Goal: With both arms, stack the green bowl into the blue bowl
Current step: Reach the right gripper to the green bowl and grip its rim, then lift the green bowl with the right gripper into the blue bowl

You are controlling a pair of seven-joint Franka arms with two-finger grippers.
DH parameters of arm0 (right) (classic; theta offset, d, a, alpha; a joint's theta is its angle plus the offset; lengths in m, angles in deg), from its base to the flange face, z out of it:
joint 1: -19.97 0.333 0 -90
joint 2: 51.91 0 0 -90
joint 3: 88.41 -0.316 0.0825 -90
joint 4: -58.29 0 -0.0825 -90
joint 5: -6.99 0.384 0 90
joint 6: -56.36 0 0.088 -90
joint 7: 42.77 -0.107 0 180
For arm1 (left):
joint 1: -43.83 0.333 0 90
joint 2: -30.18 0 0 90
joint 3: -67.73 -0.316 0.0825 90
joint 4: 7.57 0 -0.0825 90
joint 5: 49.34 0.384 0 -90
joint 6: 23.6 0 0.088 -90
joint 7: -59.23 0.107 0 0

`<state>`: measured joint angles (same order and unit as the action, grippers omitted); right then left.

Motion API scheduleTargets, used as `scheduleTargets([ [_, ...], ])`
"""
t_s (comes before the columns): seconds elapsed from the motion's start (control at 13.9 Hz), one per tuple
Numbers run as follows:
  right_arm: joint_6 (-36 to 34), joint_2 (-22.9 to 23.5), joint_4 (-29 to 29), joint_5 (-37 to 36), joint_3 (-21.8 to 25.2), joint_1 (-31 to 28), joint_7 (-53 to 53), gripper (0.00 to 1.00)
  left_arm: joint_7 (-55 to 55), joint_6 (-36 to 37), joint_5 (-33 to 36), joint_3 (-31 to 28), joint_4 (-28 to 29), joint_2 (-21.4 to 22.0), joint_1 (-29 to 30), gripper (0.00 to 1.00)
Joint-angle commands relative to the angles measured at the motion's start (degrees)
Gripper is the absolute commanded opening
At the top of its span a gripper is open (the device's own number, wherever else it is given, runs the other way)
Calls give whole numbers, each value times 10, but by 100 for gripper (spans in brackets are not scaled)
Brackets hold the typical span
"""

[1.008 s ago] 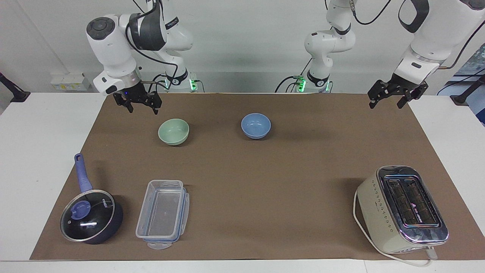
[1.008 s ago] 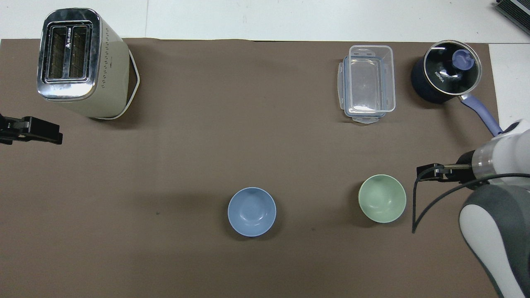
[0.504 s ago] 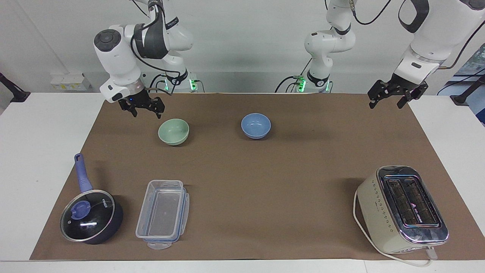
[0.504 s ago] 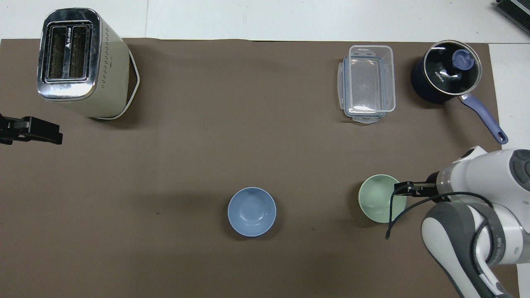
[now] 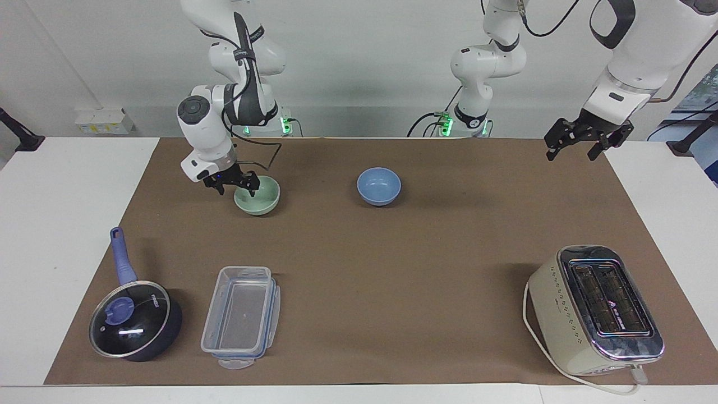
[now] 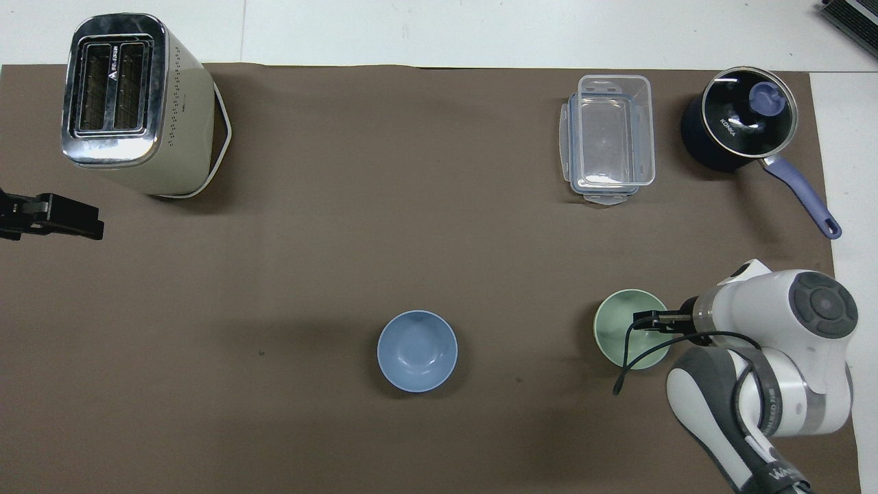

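Observation:
The pale green bowl [image 5: 265, 201] [image 6: 615, 334] sits on the brown mat toward the right arm's end of the table. My right gripper [image 5: 236, 187] [image 6: 650, 321] is low at the bowl's rim on the side toward the right arm's end. It is open, with one finger over the bowl's inside and the other outside the rim. The blue bowl [image 5: 379, 186] [image 6: 417, 351] stands empty beside the green one, near the middle of the mat. My left gripper [image 5: 582, 143] [image 6: 67, 220] waits open in the air over the mat's edge at the left arm's end, holding nothing.
A cream toaster [image 5: 594, 308] [image 6: 130, 103] stands farther from the robots at the left arm's end. A clear plastic container [image 5: 241, 317] [image 6: 610, 137] and a lidded dark saucepan [image 5: 134, 320] [image 6: 737, 123] with a blue handle sit farther out than the green bowl.
My right gripper has come down and moved in toward the green bowl, from beside it to its rim. The left arm and both bowls have not moved.

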<state>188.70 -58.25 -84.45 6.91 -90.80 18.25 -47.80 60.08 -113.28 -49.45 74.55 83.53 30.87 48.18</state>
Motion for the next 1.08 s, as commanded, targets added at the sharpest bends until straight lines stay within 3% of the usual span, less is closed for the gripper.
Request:
scheduleTargets([
  [0.0,13,-8,-13,13,-1,1,11,91,-7,10,13,7,-3,0,7,100],
  [0.07,13,-8,-13,13,-1,1,11,82,-7,10,13,7,-3,0,7,100],
  [0.36,9,-8,-12,14,-2,1,12,22,-7,10,13,7,-3,0,7,100],
  [0.5,8,-9,-12,14,-2,1,11,0,-7,10,13,7,-3,0,7,100],
  [0.79,-47,-17,22,14,-3,1,10,0,-7,10,13,7,-3,0,7,100],
  [1.01,-110,-57,54,15,-10,30,5,0,-7,10,13,7,-3,0,7,100],
])
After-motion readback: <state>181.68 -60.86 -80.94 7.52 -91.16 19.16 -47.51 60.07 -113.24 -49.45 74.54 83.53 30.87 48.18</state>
